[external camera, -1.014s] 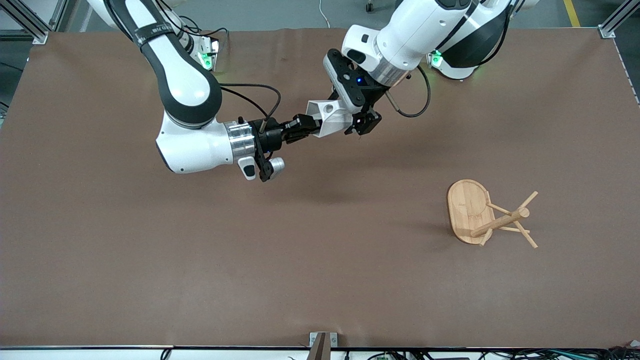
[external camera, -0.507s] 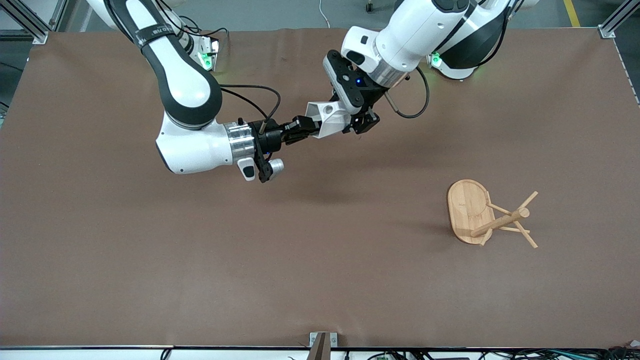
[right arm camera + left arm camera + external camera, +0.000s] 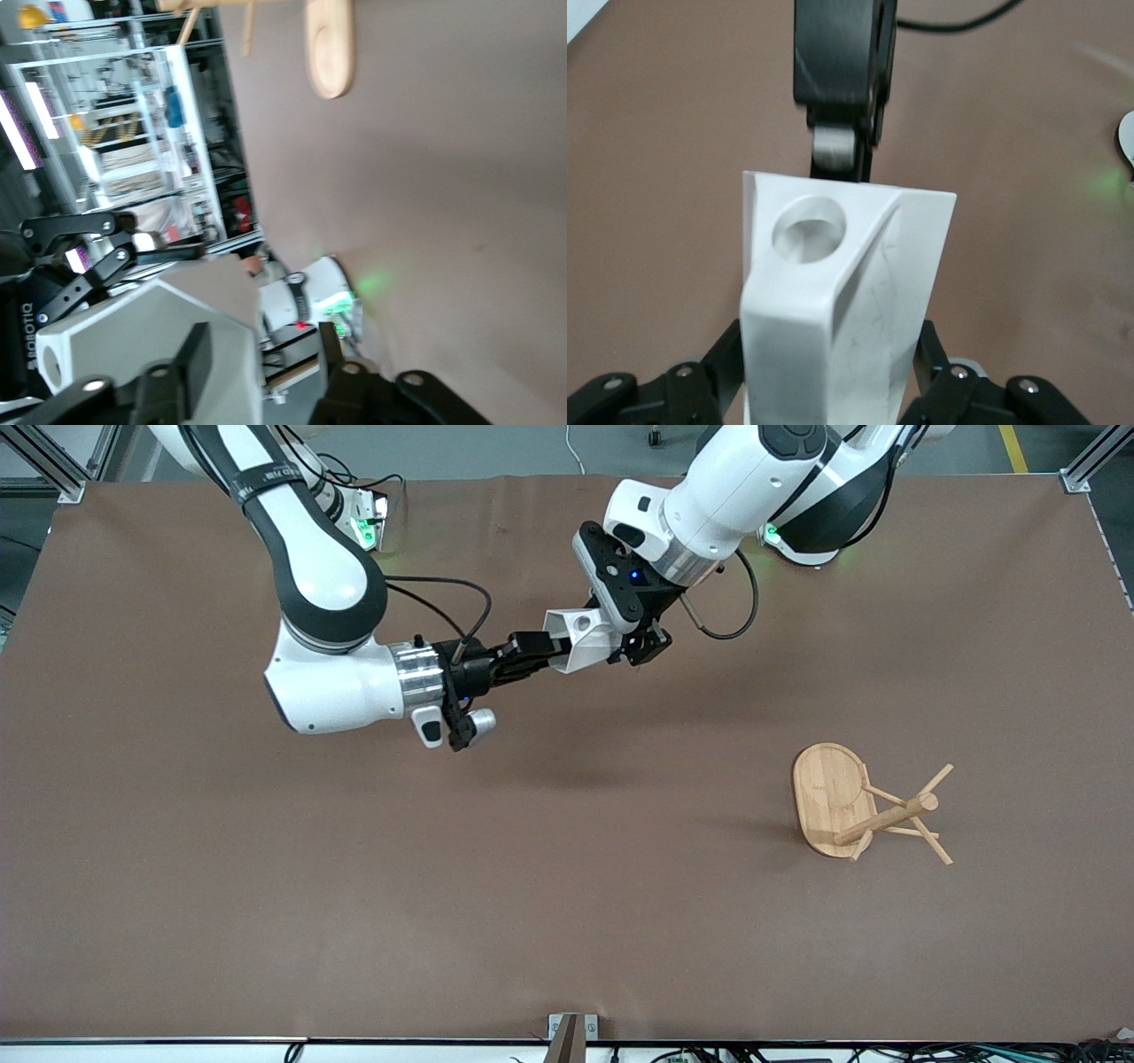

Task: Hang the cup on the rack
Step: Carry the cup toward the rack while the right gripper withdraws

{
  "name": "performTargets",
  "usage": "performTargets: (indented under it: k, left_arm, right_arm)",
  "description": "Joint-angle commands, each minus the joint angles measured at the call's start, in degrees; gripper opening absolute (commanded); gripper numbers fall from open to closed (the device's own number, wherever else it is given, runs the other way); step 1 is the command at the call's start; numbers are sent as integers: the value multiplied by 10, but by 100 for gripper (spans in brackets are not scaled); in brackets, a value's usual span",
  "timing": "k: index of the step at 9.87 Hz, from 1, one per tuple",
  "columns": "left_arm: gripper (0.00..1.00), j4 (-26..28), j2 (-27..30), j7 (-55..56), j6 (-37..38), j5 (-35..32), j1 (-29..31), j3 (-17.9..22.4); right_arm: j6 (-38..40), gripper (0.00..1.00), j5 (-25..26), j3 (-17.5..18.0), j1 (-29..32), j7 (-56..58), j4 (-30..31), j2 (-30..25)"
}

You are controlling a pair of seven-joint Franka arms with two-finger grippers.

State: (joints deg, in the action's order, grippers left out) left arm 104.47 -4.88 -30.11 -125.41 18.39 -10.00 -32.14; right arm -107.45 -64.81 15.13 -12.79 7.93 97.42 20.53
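Cup in mid-air — left tool grips it; right tool lets go of its rim.

I see a white cup with faint grey scratch marks on its side. My right gripper and my left gripper are both black. My arms are white with black parts and shiny silver rings. The rack is light yellow-brown wood. The table is plain brown. Little green lights glow at both arm bases, and a blue one on my left wrist.
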Motion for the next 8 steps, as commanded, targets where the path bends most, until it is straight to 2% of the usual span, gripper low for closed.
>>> performTargets:
  k: [1, 3, 4, 5, 6, 7, 8]
  left_arm:
    - [0, 16, -7, -1, -5, 3, 3, -5]
    - [1, 17, -10, 54, -5, 3, 8, -4]
    - [1, 16, -14, 125, -2, -2, 8, -3]
    - [1, 15, -18, 200, 2, -9, 9, 0]
    - [1, 13, -23, 242, 3, -29, 19, 1]
    - [0, 13, -27, 287, 3, -58, 37, 1]
    - [0, 13, -31, 320, 3, -83, 52, 1]
  right_arm:
    - [7, 100, 130, 2, 44, -93, 5, -37]
    - [33, 100, 262, -32, 65, -119, 5, -51]
    - [56, 100, 318, -80, 65, -118, 4, -59]
    - [70, 100, 386, -114, 65, -115, 4, -68]
    - [71, 100, 480, -141, 66, -112, 3, -87]
    - [71, 100, 560, -157, 72, -104, -1, -105]
    - [72, 100, 601, -160, 96, -89, -10, -124]
